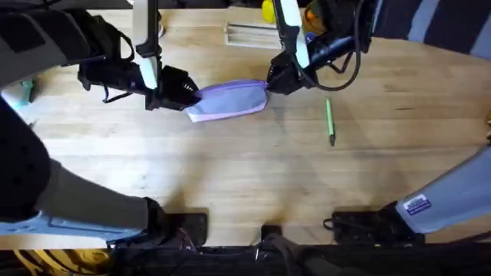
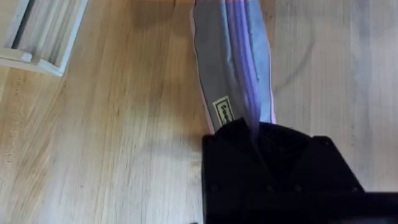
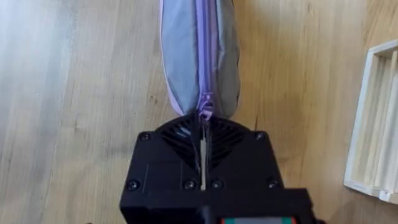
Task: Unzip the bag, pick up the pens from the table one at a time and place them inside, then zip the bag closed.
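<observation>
Lavender fabric is stretching between the two grippers near the far middle of the table point(image 1: 230, 176): the bag point(image 1: 229, 100) is lying there lengthwise, zip uppermost. Going left to right in the overhead view, the left gripper point(image 1: 182, 93) is clamping the bag's left end, the bag is spanning the gap, and the right gripper point(image 1: 270, 81) is pinching its right end. Right of that, well apart from the bag, the green pen point(image 1: 330, 121) is lying on bare wood with its dark tip toward the near edge.

From the left wrist, the bag point(image 2: 233, 59) is showing a small label near the held end, a detail the overhead view is not giving; the left gripper point(image 2: 258, 132) is closing on that end of the fabric. A pale slatted tray point(image 2: 40, 34) is sitting just off to one side on the wood.

From the right wrist, the zip line is running straight down the bag point(image 3: 199, 53) into the right gripper point(image 3: 203, 121), whose fingers are squeezing together at the zip's end; the zip is looking closed along the visible length. The same tray point(image 3: 376, 121) is showing at the edge.

Jointed light planks with visible grain are making up the tabletop. At its far edge a yellow object point(image 1: 268, 11) is standing.
</observation>
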Robot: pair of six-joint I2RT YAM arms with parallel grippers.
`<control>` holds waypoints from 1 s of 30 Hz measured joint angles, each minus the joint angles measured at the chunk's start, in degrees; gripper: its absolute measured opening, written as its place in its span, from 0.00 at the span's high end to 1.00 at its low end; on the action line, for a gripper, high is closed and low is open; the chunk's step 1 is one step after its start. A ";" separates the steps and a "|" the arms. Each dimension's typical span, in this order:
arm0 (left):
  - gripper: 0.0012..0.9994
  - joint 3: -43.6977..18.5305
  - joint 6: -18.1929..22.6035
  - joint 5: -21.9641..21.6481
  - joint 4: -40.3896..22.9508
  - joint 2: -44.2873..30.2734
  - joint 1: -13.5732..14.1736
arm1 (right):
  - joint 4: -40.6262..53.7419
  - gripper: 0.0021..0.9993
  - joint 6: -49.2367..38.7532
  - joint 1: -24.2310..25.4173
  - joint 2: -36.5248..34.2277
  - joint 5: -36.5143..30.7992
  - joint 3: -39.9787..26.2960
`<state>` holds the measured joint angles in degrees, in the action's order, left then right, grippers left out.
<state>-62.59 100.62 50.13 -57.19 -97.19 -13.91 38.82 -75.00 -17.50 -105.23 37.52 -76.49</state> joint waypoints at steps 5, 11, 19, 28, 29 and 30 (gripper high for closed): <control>0.96 0.00 0.00 0.00 0.00 0.00 0.00 | -0.01 0.97 0.00 0.00 0.00 0.00 0.00; 0.96 0.00 0.00 0.00 0.00 0.00 0.00 | 0.07 0.97 0.00 0.00 0.20 -0.15 0.00; 0.96 0.00 0.00 0.00 0.17 0.00 -0.07 | 0.29 0.97 0.00 -0.02 3.05 -0.13 0.00; 0.96 0.00 0.00 0.02 0.15 0.00 -0.07 | 0.16 0.97 -0.18 -0.07 9.04 0.96 -0.13; 0.96 0.00 -0.01 0.02 0.14 0.00 -0.07 | 0.16 0.97 -0.27 -0.09 9.49 1.09 -0.16; 0.96 0.00 -0.01 0.02 0.15 0.00 -0.07 | 0.16 0.97 -0.34 -0.09 9.82 1.16 -0.17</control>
<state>-62.59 100.61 50.15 -57.04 -97.19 -13.98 38.98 -75.35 -17.58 -95.41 38.68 -76.66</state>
